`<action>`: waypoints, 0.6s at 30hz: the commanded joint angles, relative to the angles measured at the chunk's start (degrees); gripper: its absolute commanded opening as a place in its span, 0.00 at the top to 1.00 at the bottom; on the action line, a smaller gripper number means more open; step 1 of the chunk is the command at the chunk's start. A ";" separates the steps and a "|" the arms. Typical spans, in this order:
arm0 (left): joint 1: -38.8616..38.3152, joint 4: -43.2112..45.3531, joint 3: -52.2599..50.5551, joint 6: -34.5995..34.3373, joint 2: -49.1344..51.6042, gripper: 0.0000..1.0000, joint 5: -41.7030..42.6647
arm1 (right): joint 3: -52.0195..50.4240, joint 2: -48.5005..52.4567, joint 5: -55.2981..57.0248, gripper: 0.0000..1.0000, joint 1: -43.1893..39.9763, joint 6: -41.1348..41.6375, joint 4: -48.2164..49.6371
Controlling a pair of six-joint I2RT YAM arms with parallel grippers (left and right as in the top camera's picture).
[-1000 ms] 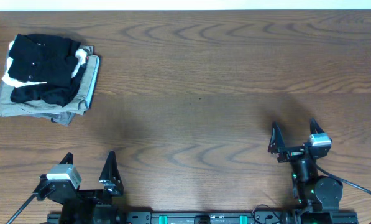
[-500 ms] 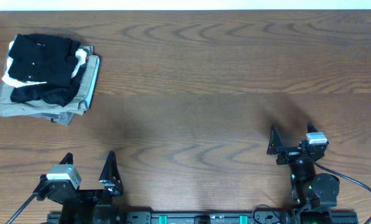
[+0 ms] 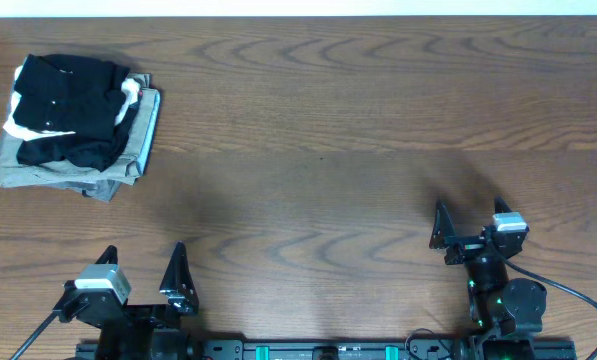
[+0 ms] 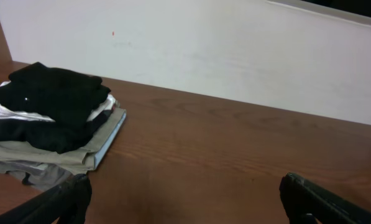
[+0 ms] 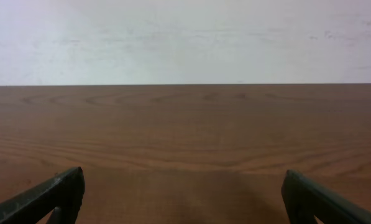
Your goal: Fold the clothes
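The black T-shirt (image 3: 68, 105) lies folded in a bundle on top of a pile at the table's far left. It also shows in the left wrist view (image 4: 54, 99), with a tiny white mark on it. My left gripper (image 3: 143, 255) is open and empty near the front edge, well short of the pile; its fingers frame bare wood in the left wrist view (image 4: 185, 196). My right gripper (image 3: 470, 212) is open and empty at the front right, far from the shirt, over bare wood in the right wrist view (image 5: 185, 190).
Under the black shirt lie a white folded garment (image 3: 13, 128) and grey folded garments (image 3: 58, 172), also in the left wrist view (image 4: 61, 158). The wooden table (image 3: 328, 150) ends at a white wall (image 4: 235, 56) at the back.
My right gripper has sunk a little toward the table and then stopped. The left gripper and the pile have not moved.
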 commanded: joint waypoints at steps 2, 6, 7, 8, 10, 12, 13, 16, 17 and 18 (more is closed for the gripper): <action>-0.20 0.24 -0.17 -0.31 0.26 0.02 -0.28 | -0.20 -0.42 0.39 0.01 -0.37 -0.76 -0.20; -0.20 0.24 -0.17 -0.31 0.26 0.02 -0.28 | -0.20 -0.42 0.39 0.01 -0.37 -0.76 -0.20; -0.20 0.24 -0.17 -0.31 0.26 0.02 -0.28 | -0.20 -0.42 0.39 0.01 -0.37 -0.76 -0.20; -0.20 0.24 -0.17 -0.31 0.26 0.02 -0.28 | -0.20 -0.42 0.39 0.01 -0.37 -0.76 -0.20; -0.20 0.24 -0.17 -0.31 0.26 0.02 -0.28 | -0.20 -0.42 0.39 0.01 -0.37 -0.76 -0.20; -0.20 0.24 -0.17 -0.31 0.26 0.02 -0.28 | -0.20 -0.42 0.39 0.01 -0.37 -0.76 -0.20; -0.20 0.24 -0.17 -0.28 0.26 0.02 -0.28 | -0.20 -0.42 0.39 0.01 -0.37 -0.76 -0.20; -0.20 0.24 -0.17 -0.31 0.26 0.02 -0.28 | -0.20 -0.42 0.39 0.01 -0.37 -0.76 -0.20; -0.20 0.26 -0.17 -0.31 0.26 0.02 -0.26 | -0.20 -0.42 0.39 0.01 -0.37 -0.76 -0.20; -0.20 0.22 -0.20 -0.55 0.26 0.02 0.24 | -0.20 -0.42 0.39 0.01 -0.37 -0.76 -0.20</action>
